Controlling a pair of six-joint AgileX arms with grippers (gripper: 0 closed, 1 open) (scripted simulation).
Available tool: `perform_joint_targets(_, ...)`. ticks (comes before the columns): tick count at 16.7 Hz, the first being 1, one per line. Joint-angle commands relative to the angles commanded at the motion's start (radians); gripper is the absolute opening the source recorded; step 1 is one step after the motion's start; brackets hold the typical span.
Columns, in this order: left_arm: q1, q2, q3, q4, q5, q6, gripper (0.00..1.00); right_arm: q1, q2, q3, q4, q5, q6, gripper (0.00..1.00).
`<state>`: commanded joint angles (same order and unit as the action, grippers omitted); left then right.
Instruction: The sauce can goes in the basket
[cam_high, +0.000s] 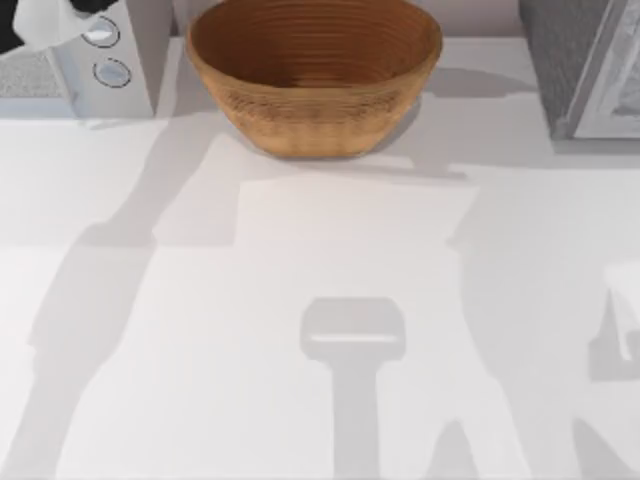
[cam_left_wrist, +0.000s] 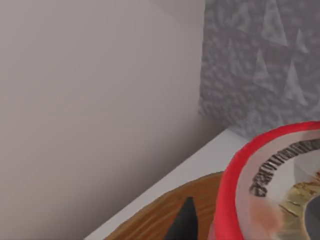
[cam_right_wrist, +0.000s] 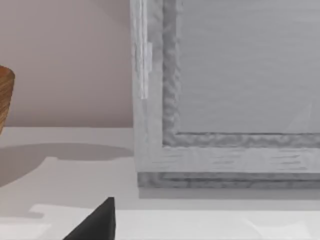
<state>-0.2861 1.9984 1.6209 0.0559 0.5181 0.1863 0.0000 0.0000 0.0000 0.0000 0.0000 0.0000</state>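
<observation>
The sauce can (cam_left_wrist: 270, 180) fills the near corner of the left wrist view, red with a pale labelled end. My left gripper (cam_left_wrist: 235, 232) is shut on it, one dark fingertip (cam_left_wrist: 184, 225) showing beside it. Just under the can lies the tan-brown rim of the basket (cam_left_wrist: 155, 215). From above, the woven basket (cam_high: 314, 75) stands at the table's back centre, and my left arm (cam_high: 45, 20) sits in the back left corner. My right arm (cam_high: 625, 330) is parked at the right edge. Its dark fingertip (cam_right_wrist: 97, 220) shows well off to one side with nothing beside it, so the gripper is open.
A white appliance with two round knobs (cam_high: 105, 50) stands left of the basket. A grey framed box (cam_high: 590, 65) stands at the back right, close in front of my right wrist (cam_right_wrist: 225, 100). A plain wall runs behind the table.
</observation>
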Motion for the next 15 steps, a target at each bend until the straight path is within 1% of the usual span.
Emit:
perform_joint_targets(3,-0.010,0.038,0.036,0.009,-0.009,-0.004,0.00,0.000,0.000,0.000,0.000,0.000,0.000,1.00)
perform_joint_targets(9,-0.056,0.204,0.177,0.040,-0.048,-0.022,0.00,0.000,0.000,0.000,0.000,0.000,0.000,1.00)
perform_joint_targets(13,-0.059,0.214,0.186,0.043,-0.051,-0.022,0.00,0.000,0.000,0.000,0.000,0.000,0.000,1.00)
perform_joint_targets(15,-0.059,0.214,0.186,0.043,-0.051,-0.022,0.15,0.000,0.000,0.000,0.000,0.000,0.000,1.00)
